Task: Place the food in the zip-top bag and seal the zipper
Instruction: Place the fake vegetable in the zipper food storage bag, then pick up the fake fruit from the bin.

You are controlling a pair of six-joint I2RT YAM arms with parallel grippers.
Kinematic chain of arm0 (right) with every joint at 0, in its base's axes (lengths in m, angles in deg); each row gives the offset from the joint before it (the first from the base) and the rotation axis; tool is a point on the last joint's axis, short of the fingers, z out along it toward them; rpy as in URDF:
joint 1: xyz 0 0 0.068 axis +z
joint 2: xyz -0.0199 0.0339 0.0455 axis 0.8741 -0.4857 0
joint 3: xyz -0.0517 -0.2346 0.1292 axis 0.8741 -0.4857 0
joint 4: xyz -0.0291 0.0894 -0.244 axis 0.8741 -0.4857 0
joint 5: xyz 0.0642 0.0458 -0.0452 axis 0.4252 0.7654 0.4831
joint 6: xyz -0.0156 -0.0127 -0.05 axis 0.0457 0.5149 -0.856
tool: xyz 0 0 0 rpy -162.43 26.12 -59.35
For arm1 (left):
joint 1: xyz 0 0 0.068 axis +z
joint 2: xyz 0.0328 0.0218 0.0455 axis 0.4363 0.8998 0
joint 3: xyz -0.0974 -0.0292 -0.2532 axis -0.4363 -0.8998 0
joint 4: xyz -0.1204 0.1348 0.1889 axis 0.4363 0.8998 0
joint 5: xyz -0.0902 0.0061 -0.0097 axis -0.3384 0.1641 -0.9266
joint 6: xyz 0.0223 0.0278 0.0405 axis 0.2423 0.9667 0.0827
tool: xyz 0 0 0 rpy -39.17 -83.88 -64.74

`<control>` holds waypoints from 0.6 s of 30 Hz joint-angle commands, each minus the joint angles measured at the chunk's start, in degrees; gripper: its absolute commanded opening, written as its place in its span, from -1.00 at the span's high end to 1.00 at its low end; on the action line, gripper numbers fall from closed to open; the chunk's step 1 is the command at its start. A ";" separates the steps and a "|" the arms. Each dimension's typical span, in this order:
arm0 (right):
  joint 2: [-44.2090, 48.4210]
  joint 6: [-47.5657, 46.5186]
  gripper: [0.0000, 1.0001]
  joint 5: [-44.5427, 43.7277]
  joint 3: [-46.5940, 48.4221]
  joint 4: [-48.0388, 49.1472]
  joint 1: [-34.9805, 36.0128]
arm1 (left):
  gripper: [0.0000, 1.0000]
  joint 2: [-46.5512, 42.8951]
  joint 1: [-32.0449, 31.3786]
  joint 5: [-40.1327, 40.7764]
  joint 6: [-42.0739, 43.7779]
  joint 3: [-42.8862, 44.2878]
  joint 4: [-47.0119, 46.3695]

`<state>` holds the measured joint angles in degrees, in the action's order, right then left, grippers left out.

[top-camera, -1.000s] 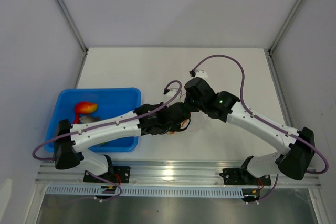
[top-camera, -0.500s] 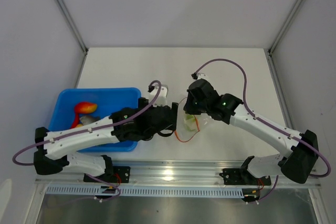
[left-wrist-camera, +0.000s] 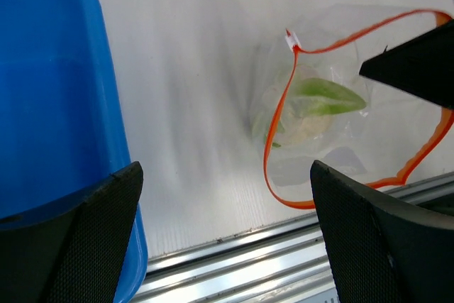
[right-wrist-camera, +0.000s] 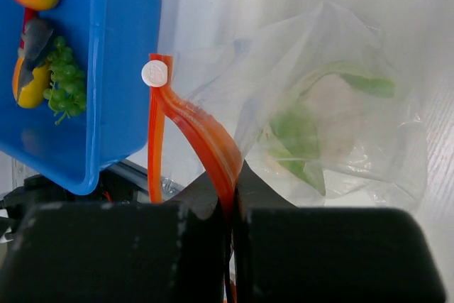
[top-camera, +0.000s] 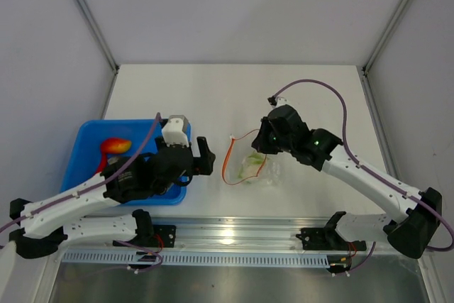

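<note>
The zipper (right-wrist-camera: 206,140) is pinched by the right gripper (right-wrist-camera: 230,196), the left gripper (left-wrist-camera: 225,175) is spread empty, so tray (top-camera: 142,127) food (top-camera: 115,147) likely gets grabbed next.

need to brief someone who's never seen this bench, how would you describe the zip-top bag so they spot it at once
On the white table, look right of the blue tray. The zip-top bag lies there, its orange-red zipper pinched in the right gripper. It alone is clear and crinkly, with green food inside.
</note>
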<state>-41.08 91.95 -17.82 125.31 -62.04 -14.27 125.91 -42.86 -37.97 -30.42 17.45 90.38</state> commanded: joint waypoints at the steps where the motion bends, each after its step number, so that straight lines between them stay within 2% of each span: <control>1: 2.10 -3.09 1.00 -0.97 -0.08 0.16 0.69 | -0.99 -4.82 2.45 -3.21 2.96 -1.28 -4.16; 5: 2.19 -5.82 1.00 -4.31 -0.69 -1.33 2.19 | -0.99 -10.18 5.53 -3.64 2.88 -2.52 -2.41; 9: 2.89 -8.10 1.00 -4.77 -2.53 -0.20 3.24 | -0.99 -12.74 13.24 -8.12 4.71 -3.39 -1.44; 14: 3.07 -11.27 1.00 -3.63 -4.30 2.35 3.33 | -0.99 -11.87 20.55 -10.15 5.86 -1.73 0.75; 18: 3.07 -14.34 1.00 -1.87 -4.65 3.76 3.69 | -0.99 -9.49 29.23 -11.72 5.95 -0.76 1.90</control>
<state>-39.33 81.55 -20.47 120.70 -61.45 -11.01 114.72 -18.77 -46.95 -26.15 14.85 90.94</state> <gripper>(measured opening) 0.002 0.994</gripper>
